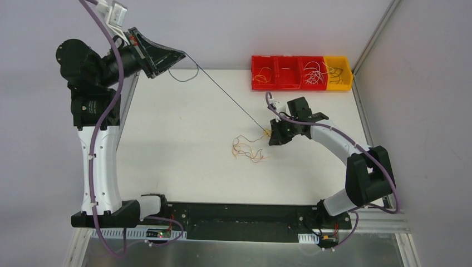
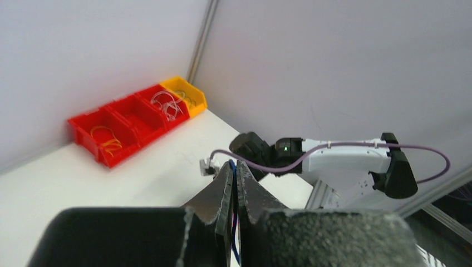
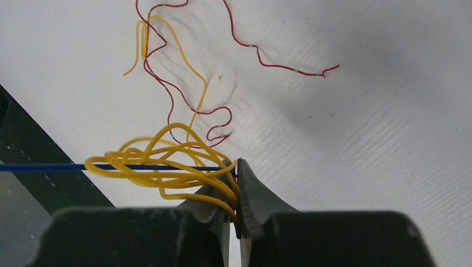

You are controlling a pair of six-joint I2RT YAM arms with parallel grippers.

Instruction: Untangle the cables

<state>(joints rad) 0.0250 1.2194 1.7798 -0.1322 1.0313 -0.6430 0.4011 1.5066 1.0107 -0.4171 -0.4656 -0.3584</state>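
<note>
Since the blue wire (image 1: 222,92) runs dead straight between the two sets of fingers, this reads as a pull-out step: one end anchored, the other drawn away. Desk (image 1: 183,167) carries everything. Left arm (image 1: 103,161) is reared up at the far-left corner and right arm (image 1: 334,139) reaches low at mid-desk. They sit well apart, which is what puts tension on the line. Red bins (image 1: 286,86) and the yellow bin (image 1: 339,84) sit at the far right edge with sorted strands inside, so that's probably the drop-off for each freed wire. Left fingers (image 1: 177,55) are closed on the blue wire's far end, with a short slack tail curling off below them. Right fingers (image 3: 239,169) are closed low at the desk, pinching the blue wire together with a bundle of yellow loops (image 3: 161,172). My guess is that this holds the knot while blue slides out. Rest of the cables (image 1: 251,149) lie on the desk just left of the right fingers: hair-thin, kinked, with a red strand (image 3: 261,53) and an orange one (image 3: 142,41) sprawling loose. Can't tell whether red is caught in the bundle. Blue threads through the yellow loops, so it's not free yet.
</note>
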